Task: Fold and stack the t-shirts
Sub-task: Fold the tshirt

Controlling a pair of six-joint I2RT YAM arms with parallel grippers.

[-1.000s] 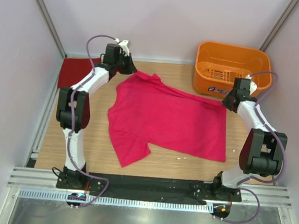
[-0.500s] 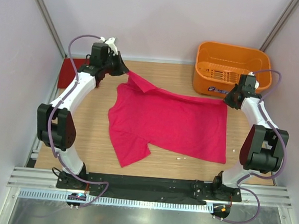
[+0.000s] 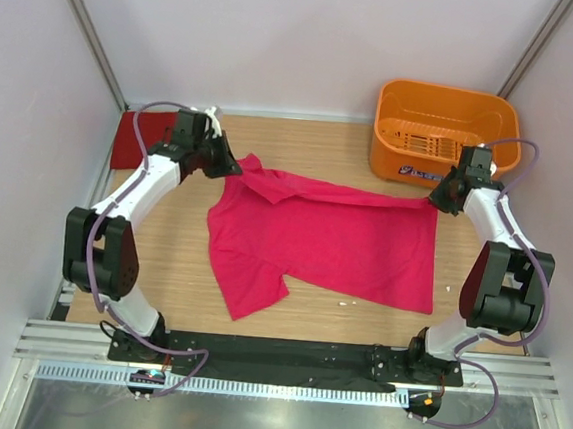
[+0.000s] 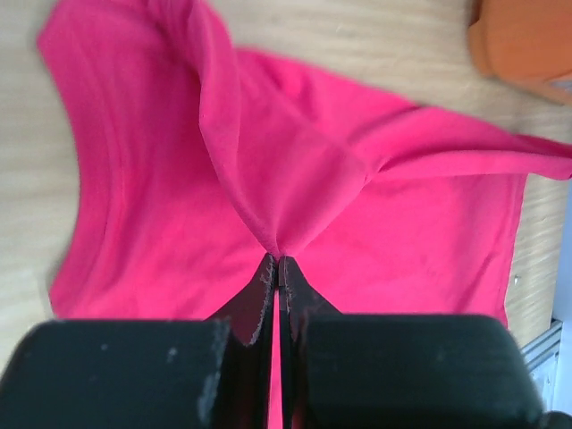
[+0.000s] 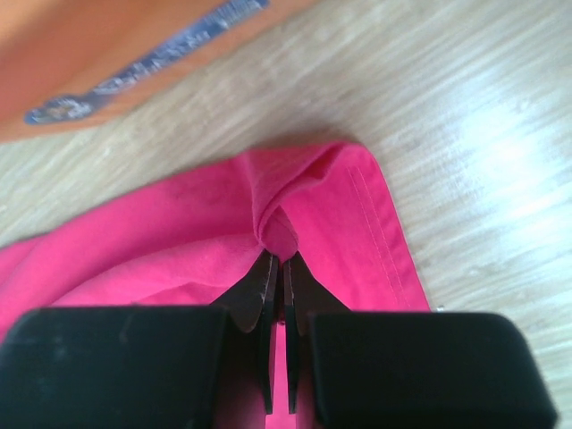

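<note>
The magenta-pink t-shirt lies spread on the wooden table, its far edge lifted and folded toward the front. My left gripper is shut on the shirt's far left corner; the left wrist view shows the cloth pinched at the tips. My right gripper is shut on the far right hem corner, a bunched fold held between the tips. The crimson red t-shirt lies folded flat at the far left, partly hidden by the left arm.
An orange plastic basket stands at the far right, just behind my right gripper; it also shows in the right wrist view. White walls close in the table on three sides. A metal rail runs along the near edge.
My left gripper has drawn the shirt's far left corner toward the front, at about the same height. My right gripper stays on the right corner and has moved little.
</note>
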